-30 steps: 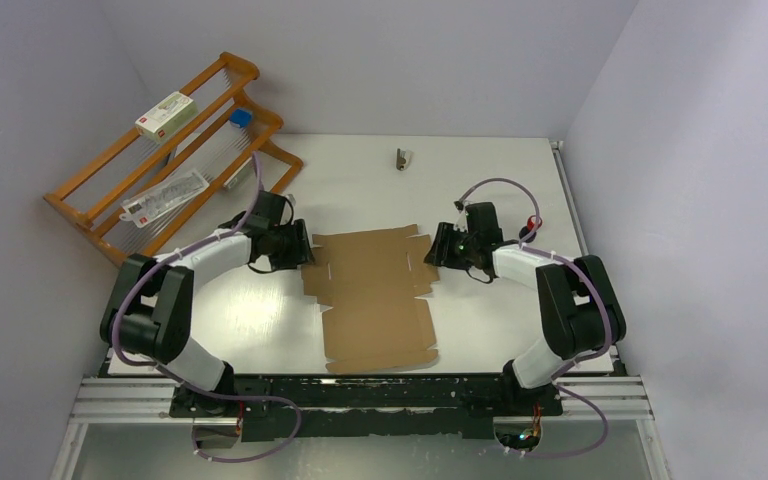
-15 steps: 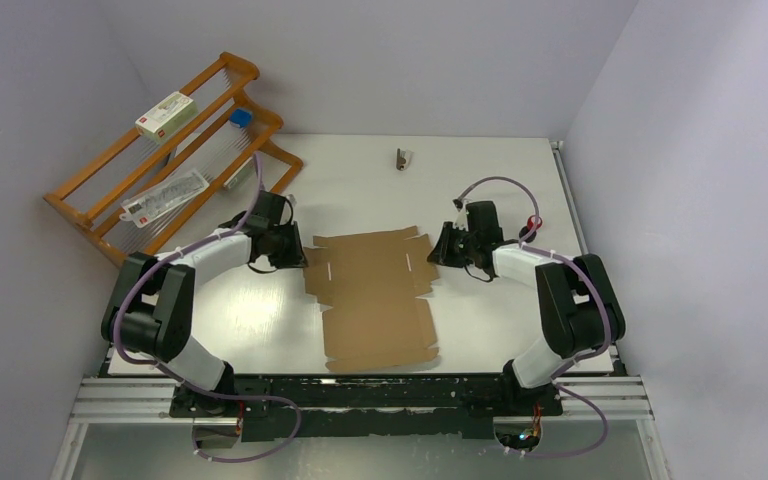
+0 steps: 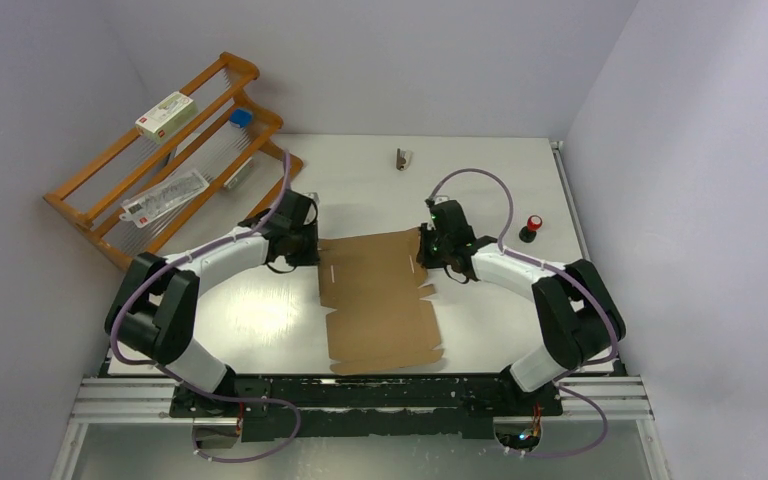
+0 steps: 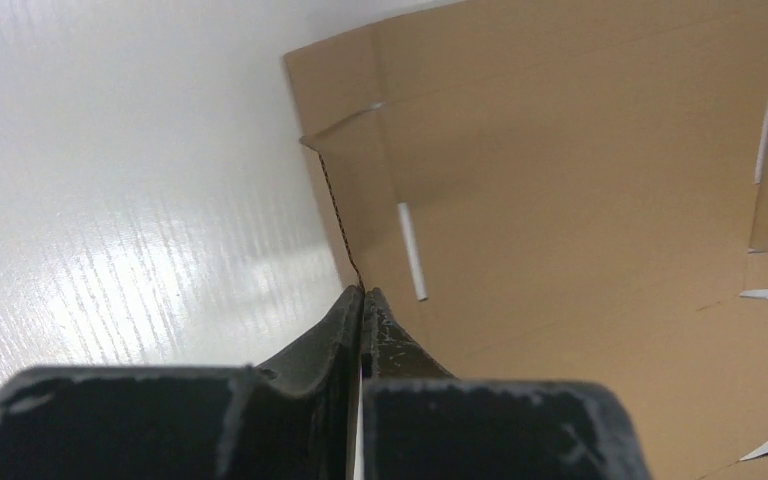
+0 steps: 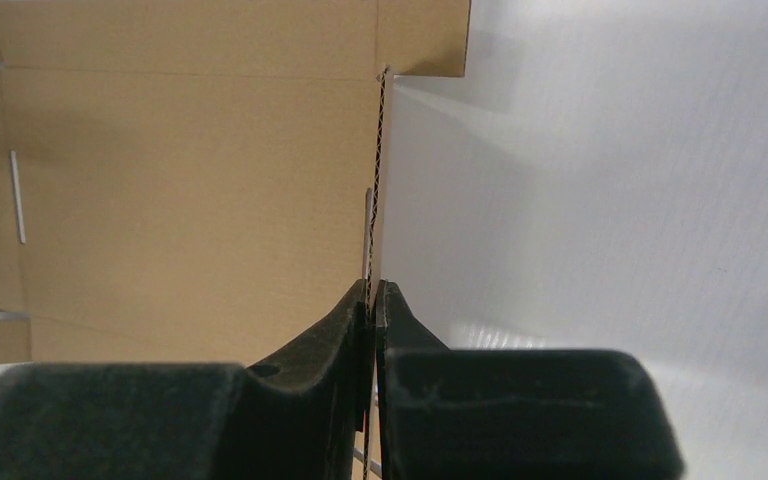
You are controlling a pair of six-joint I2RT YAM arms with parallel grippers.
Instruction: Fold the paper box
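Pinching the left flap's thin edge, the left gripper (image 4: 363,295) has its jaws pressed together on cardboard that stands nearly upright. The paper box (image 3: 375,300) lies as a die-cut sheet in the middle of the table (image 3: 480,180), reaching toward the near edge. It looks light and thin, stiff across its panels but ready to bend along its scores, and likely to slide on the glossy top. The right gripper (image 5: 372,290) likewise clamps the right flap's edge. Flap edges seem the soundest holds.
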